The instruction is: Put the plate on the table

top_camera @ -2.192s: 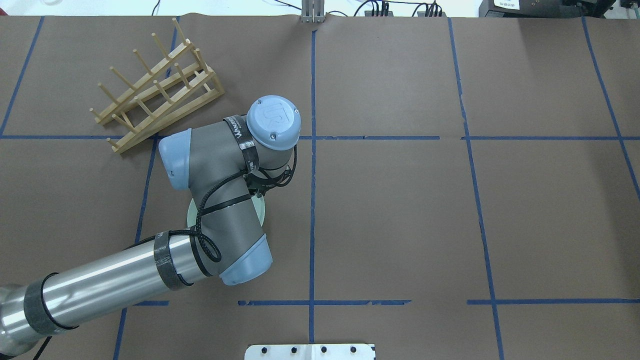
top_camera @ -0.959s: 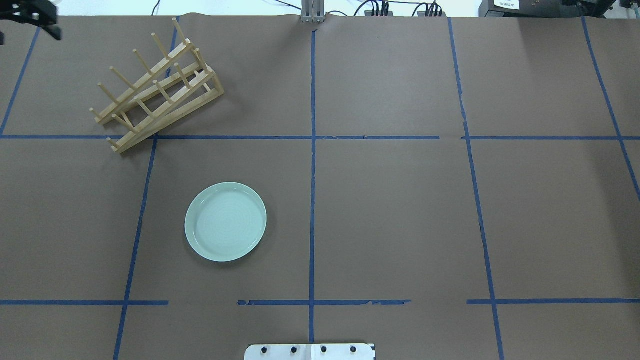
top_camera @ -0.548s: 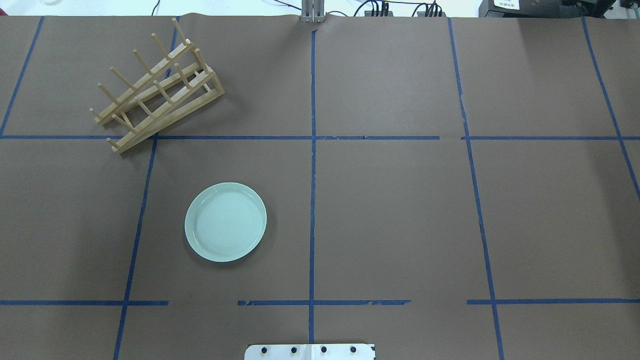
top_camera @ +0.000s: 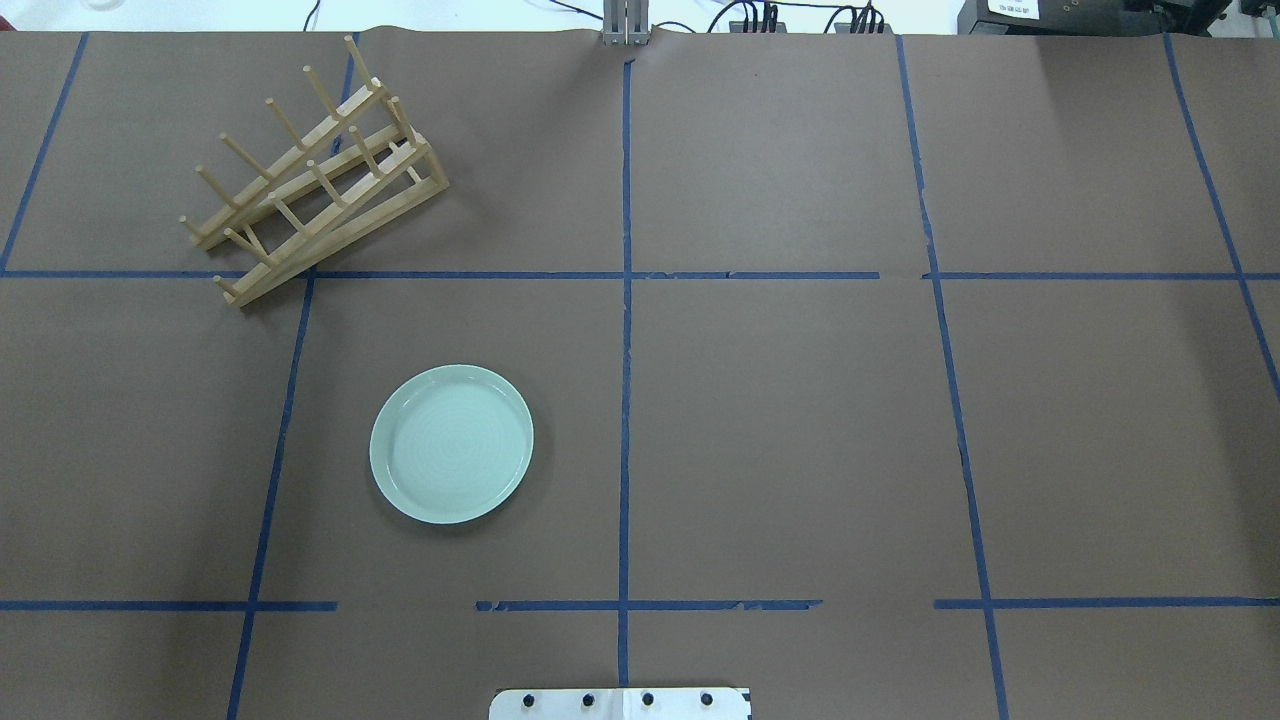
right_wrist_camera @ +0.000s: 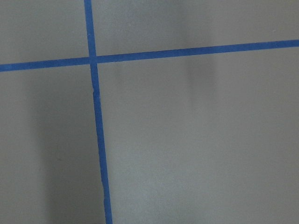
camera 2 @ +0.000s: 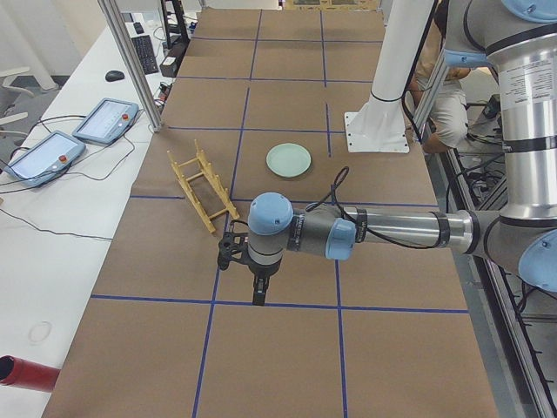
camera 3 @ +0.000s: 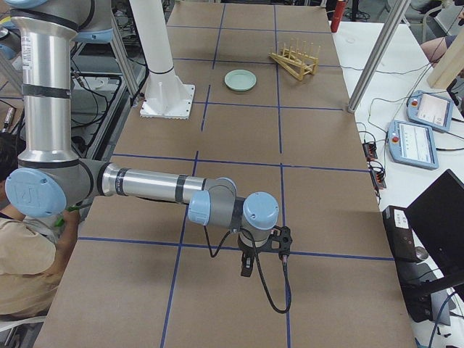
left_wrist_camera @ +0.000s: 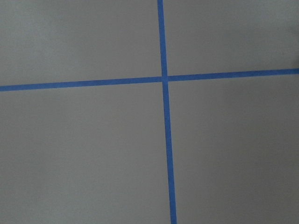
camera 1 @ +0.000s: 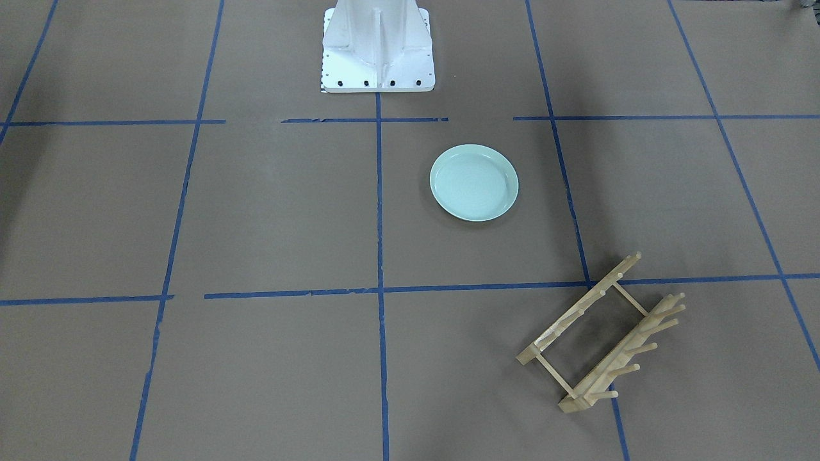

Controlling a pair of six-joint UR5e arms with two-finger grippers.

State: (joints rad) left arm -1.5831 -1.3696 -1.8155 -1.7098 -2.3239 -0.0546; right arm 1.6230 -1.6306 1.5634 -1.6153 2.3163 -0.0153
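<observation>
The pale mint-green plate lies flat on the brown table, alone in the rectangle left of the centre tape line. It also shows in the front-facing view and small in both side views. No gripper touches it. My left gripper hangs over bare table well away from the plate, beyond the rack. My right gripper hangs over bare table at the other end. Both show only in the side views, and both are open. Both wrist views show only paper and blue tape.
The light wooden peg rack lies empty at the back left, also in the front-facing view. The white robot base stands at the near edge. Tablets and cables lie on the white bench beside the table.
My left arm, which covered the plate 2.2 s ago, has swung away to the left and out of the overhead view. The plate stays in the same spot, fully uncovered.
</observation>
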